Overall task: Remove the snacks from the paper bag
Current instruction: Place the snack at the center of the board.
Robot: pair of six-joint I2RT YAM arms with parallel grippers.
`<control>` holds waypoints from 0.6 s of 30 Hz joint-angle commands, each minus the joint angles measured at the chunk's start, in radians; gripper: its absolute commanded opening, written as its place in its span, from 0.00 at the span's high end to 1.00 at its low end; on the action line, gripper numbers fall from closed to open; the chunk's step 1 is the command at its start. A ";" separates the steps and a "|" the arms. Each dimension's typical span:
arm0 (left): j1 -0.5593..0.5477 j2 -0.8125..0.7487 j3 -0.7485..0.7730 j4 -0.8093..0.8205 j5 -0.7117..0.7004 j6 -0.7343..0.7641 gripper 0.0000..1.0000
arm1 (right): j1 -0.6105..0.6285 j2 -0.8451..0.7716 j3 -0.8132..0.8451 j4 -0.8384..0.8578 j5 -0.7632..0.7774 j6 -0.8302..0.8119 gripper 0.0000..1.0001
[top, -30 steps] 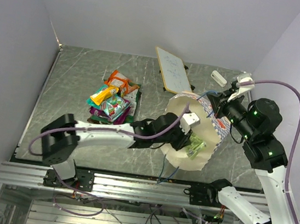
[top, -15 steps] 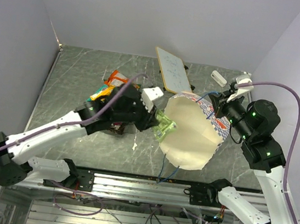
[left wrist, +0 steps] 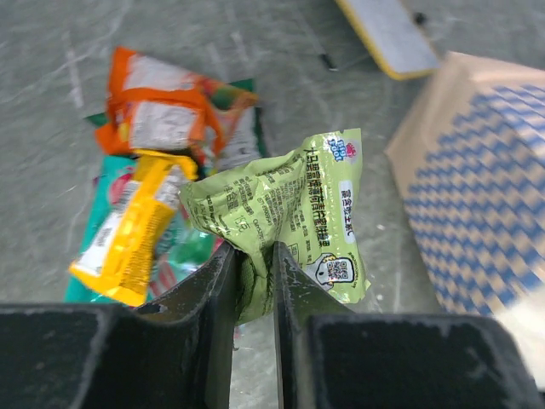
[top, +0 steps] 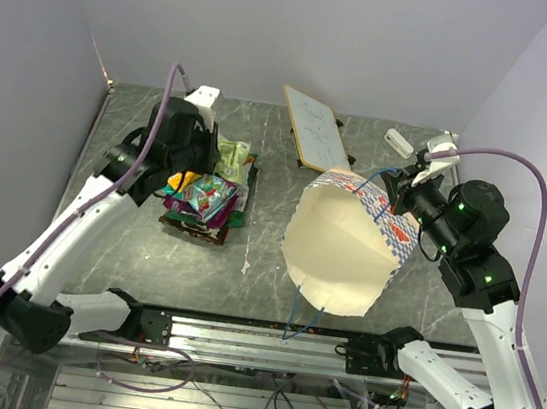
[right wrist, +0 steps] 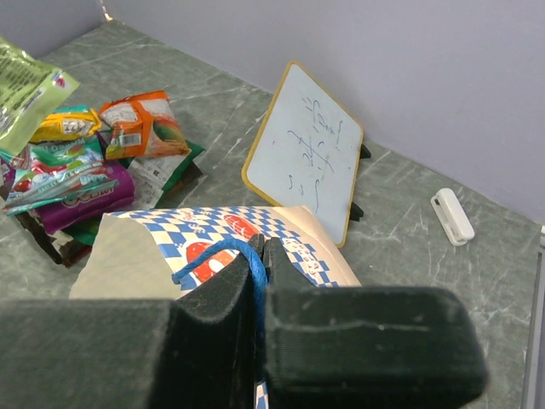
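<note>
The blue-and-white checkered paper bag [top: 344, 244] lies on its side at centre right, its cream mouth facing the near edge. My right gripper [top: 396, 192] is shut on the bag's blue cord handle [right wrist: 217, 256] and holds the upper edge up. My left gripper [top: 215, 151] hangs above the pile of snacks [top: 203, 200] at left, shut on a crumpled light-green packet [left wrist: 289, 204]. In the left wrist view the jaws [left wrist: 254, 251] pinch the packet's lower end, with orange [left wrist: 162, 111] and yellow [left wrist: 128, 239] packets on the table below. The part of the bag's inside that shows is bare cream.
A flat white board with a yellow rim [top: 316, 129] lies tilted behind the bag. A small white clip-like object [top: 398, 140] lies near the back right. Grey walls close the table at left, back and right.
My left gripper has come out of the bag's mouth with the green packet and carried it left and back, over the snack pile. The right gripper and bag have stayed in place.
</note>
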 commanded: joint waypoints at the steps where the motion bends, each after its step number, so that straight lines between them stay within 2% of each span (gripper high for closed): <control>1: 0.064 0.124 0.095 -0.164 -0.202 -0.091 0.93 | 0.000 0.000 0.021 -0.005 0.009 -0.023 1.00; 4: 0.092 0.201 0.124 -0.224 -0.254 -0.115 0.93 | 0.000 -0.001 0.024 -0.013 0.007 -0.027 1.00; 11: 0.121 0.255 0.100 -0.243 -0.281 -0.118 0.93 | 0.001 -0.012 0.012 -0.007 0.008 -0.019 1.00; 18: 0.137 0.269 0.060 -0.258 -0.224 -0.145 0.93 | 0.000 -0.011 0.003 -0.003 0.002 -0.024 1.00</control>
